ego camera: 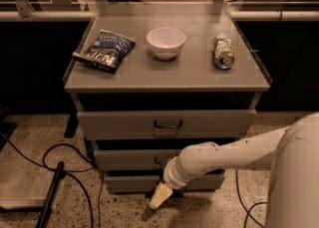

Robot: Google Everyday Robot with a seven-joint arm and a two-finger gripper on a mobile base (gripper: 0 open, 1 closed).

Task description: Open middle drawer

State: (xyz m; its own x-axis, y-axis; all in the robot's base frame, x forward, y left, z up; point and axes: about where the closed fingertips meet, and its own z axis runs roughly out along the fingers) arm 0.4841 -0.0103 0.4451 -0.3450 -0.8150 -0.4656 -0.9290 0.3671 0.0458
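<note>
The grey cabinet has three drawers. The middle drawer (124,159) is a shallow grey front under the taller top drawer (119,124). It sits flush with the cabinet, and its small dark handle (159,161) is partly covered by my arm. My gripper (158,197), with pale yellow tips, points down and left in front of the bottom drawer (129,182), below the middle handle and just above the floor. It holds nothing that I can see.
On the cabinet top (239,77) lie a blue chip bag (105,50), a white bowl (165,42) and a can on its side (224,51). Black cables (65,157) and a dark pole (50,192) lie on the floor at left. My arm's white link (294,177) fills the lower right.
</note>
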